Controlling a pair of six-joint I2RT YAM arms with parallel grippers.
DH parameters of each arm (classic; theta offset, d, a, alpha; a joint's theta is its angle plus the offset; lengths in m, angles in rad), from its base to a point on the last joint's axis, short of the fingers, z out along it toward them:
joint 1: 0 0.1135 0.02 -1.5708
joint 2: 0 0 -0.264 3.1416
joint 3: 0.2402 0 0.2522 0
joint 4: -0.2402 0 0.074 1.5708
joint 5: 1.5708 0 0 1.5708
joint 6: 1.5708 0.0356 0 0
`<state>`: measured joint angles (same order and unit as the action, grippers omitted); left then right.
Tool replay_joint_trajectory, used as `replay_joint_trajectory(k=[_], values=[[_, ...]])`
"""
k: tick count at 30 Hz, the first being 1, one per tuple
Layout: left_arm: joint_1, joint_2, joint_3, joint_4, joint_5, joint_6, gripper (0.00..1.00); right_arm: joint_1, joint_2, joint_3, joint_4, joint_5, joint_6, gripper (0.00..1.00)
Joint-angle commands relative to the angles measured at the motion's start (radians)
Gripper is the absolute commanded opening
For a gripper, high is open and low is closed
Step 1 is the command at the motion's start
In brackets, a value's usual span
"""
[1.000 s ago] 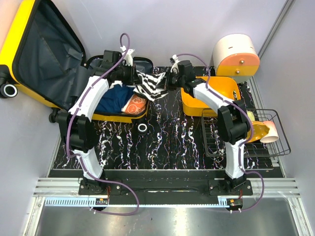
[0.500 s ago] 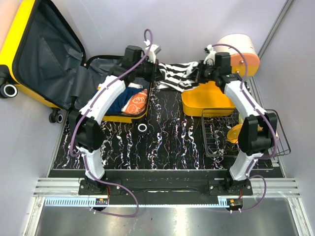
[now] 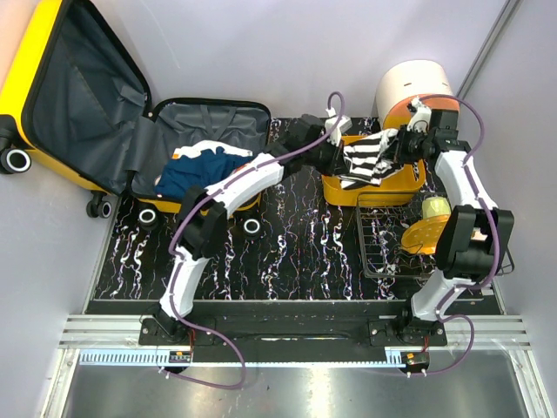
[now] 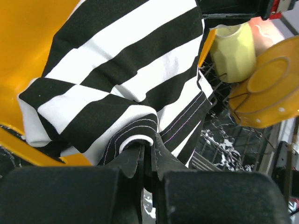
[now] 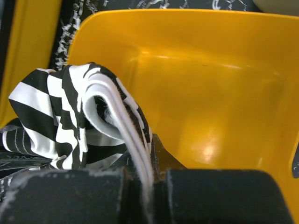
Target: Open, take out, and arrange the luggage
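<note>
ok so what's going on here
Both arms hold a striped cloth between them over the basket. The left gripper pinches one end and the right gripper pinches the other. The suitcase is open at the left, with blue clothes inside.

light: bright, even | shadows: soft | glare: yellow basket (image 5: 205, 144) | blur: wrist-view foregrounds soft
</note>
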<state>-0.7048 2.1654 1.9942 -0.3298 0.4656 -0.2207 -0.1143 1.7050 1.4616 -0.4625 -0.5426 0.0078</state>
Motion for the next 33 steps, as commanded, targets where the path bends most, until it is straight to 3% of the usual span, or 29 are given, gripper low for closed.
replay_joint_trajectory(k=[1, 5, 6, 7, 8, 9, 10, 11, 16, 23, 26, 33], values=[[-0.015, 0.080, 0.072, 0.095, -0.054, -0.032, 0.00, -0.016, 0.074, -0.003, 0.091, 0.035, -0.089, 0.00], [-0.016, 0.142, 0.106, 0.101, -0.120, 0.016, 0.04, -0.016, 0.149, 0.008, 0.136, 0.061, -0.074, 0.02], [-0.013, 0.157, 0.120, 0.092, -0.137, 0.029, 0.09, -0.016, 0.159, 0.014, 0.134, 0.066, -0.072, 0.15], [-0.010, 0.160, 0.149, 0.080, -0.133, 0.038, 0.18, -0.018, 0.171, 0.022, 0.122, 0.073, -0.069, 0.26], [-0.007, 0.156, 0.158, 0.051, -0.121, 0.055, 0.48, -0.018, 0.188, 0.045, 0.104, 0.088, -0.066, 0.37], [-0.002, 0.131, 0.166, 0.035, -0.102, 0.063, 0.62, -0.018, 0.194, 0.058, 0.084, 0.099, -0.065, 0.49], [0.001, 0.114, 0.173, 0.017, -0.105, 0.072, 0.74, -0.018, 0.193, 0.068, 0.050, 0.111, -0.062, 0.69], [0.002, 0.094, 0.179, -0.029, -0.104, 0.092, 0.85, -0.018, 0.182, 0.074, 0.039, 0.131, -0.062, 0.73], [0.054, -0.088, 0.112, -0.129, -0.061, 0.110, 0.89, -0.021, 0.125, 0.114, 0.005, 0.144, -0.054, 0.80], [0.304, -0.369, -0.161, -0.225, 0.057, 0.168, 0.89, 0.004, 0.059, 0.190, 0.013, 0.015, 0.066, 0.80], [0.485, -0.467, -0.261, -0.302, 0.116, 0.260, 0.89, 0.074, 0.074, 0.239, 0.013, -0.013, 0.118, 0.80], [0.703, -0.541, -0.386, -0.479, 0.111, 0.497, 0.89, 0.290, 0.179, 0.342, 0.064, -0.080, 0.245, 0.79]])
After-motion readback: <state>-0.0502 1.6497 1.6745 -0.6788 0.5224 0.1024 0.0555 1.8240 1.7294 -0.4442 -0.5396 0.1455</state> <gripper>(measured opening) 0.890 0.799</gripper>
